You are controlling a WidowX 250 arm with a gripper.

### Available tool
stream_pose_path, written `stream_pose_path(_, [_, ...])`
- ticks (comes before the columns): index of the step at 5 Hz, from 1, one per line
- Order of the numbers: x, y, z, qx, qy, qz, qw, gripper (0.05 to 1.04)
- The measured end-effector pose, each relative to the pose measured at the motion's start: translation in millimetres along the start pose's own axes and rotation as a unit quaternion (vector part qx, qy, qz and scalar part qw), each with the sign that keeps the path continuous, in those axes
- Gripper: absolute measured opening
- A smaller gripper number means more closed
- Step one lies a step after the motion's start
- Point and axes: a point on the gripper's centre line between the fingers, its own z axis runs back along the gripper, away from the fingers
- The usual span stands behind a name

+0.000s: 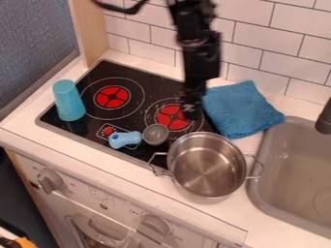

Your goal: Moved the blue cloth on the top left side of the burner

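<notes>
The gripper (191, 107) hangs over the back right part of the black stovetop (132, 123), above the right burner (173, 117). To its right, a folded blue cloth (240, 110) lies on the counter against the tiled wall, partly over the stovetop's right edge. I cannot tell from here whether the gripper touches the cloth's left edge. The left burner (112, 97) has a red centre and nothing on it.
A turquoise cup (68, 100) stands at the stovetop's left edge. A ladle-like toy with a blue handle (125, 139) lies at the stove's front. The metal pot (207, 165) sits front right, beside the sink (294, 169). A tiled wall (252, 31) rises behind.
</notes>
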Motion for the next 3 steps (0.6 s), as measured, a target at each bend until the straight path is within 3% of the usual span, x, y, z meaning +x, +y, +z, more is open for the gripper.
stream_pose_path(1, [19, 16, -7, 0.005, -0.009, -0.017, 0.9998, 1.000])
stream_pose_path(2, [32, 22, -18, -0.002, -0.003, -0.033, 0.9995, 1.000])
stream_pose_path(3, [29, 26, -26, 0.029, 0.009, -0.053, 0.9982, 1.000])
